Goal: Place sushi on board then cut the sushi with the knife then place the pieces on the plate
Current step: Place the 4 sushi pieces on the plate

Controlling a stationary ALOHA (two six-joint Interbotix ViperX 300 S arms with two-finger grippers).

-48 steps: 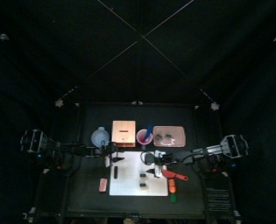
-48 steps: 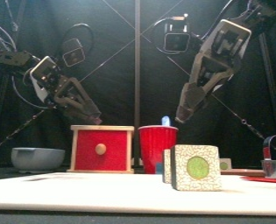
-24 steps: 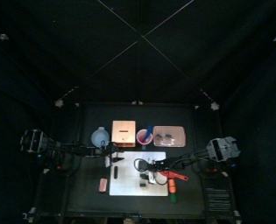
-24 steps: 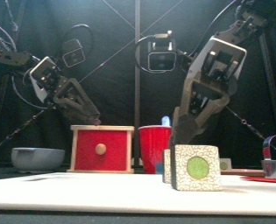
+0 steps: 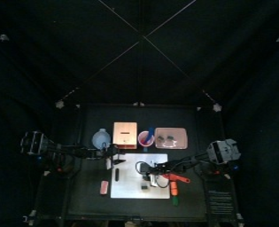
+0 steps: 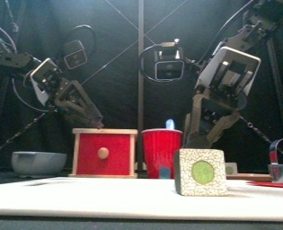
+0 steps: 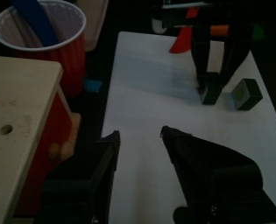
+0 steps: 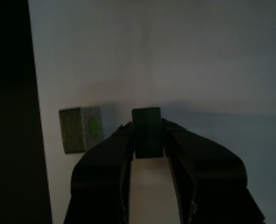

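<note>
Two dark green sushi pieces stand on the white board [image 5: 132, 188]. One with a green face [image 6: 201, 172] stands nearest the front and also shows as a block [image 7: 248, 94] in the left wrist view. My right gripper [image 8: 147, 150] is down on the board just behind it, shut on the other sushi piece [image 8: 147, 143]. In the front view that piece is hidden. My left gripper [image 7: 138, 140] hangs open and empty over the board's left edge, beside the wooden box [image 7: 17, 114]. The pink tray [image 5: 171, 137] lies at the back right.
A red cup [image 6: 162, 154] holding a blue knife [image 6: 170, 124] stands behind the board. The box's red drawer front [image 6: 104, 154] and a blue-grey bowl [image 6: 38, 162] are to the left. A red toy [image 5: 177, 177] lies at the board's right edge.
My right gripper has come down and to the left, from high over the board's right to the sushi pieces, and its jaws now hold one piece. The left arm has not moved.
</note>
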